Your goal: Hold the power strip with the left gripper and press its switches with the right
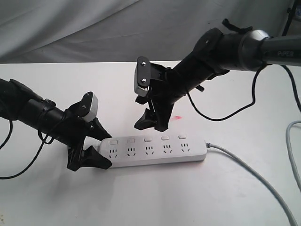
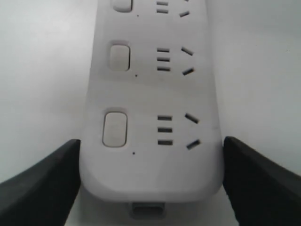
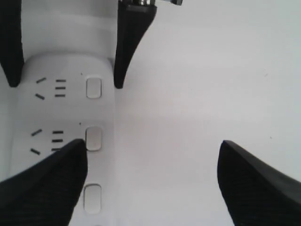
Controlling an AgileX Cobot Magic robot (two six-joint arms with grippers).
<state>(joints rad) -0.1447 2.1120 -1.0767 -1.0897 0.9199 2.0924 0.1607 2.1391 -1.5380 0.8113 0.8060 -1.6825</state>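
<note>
**Item:** long flat white plastic power strip (image 1: 155, 151), five sockets, rounded ends.

**Position:** mid-table, lying flat and lengthwise between the left and right edges.
- Along its far side run five small white rounded-square switches (image 1: 147, 139), one per socket. Whether any is pressed cannot be told.
- A grey cord (image 1: 235, 157) leaves the right-hand end and runs toward the front right corner.

**Left gripper** (image 1: 99, 149), black two-finger claw on an all-black arm: clamped across the strip's left end, with one of its fingers (image 2: 42, 188) against each long side.

**Right gripper** (image 1: 150, 125), black claw on a black arm: jaws spread, holding nothing. It hangs just above the strip's far side near the second and third switches, not touching.

**Step in hand, by judgement:** the hold is established and pressing has not yet begun. The next move calls for bringing one fingertip squarely and lightly down on a single button. The left clamp must keep the strip from sliding or tipping.

**Surface:** plain white table (image 1: 56, 202), with a small red mark (image 1: 177, 117) beyond the strip.

**Room:** creased pale grey cloth backdrop (image 1: 94, 28) behind the far edge.
</note>
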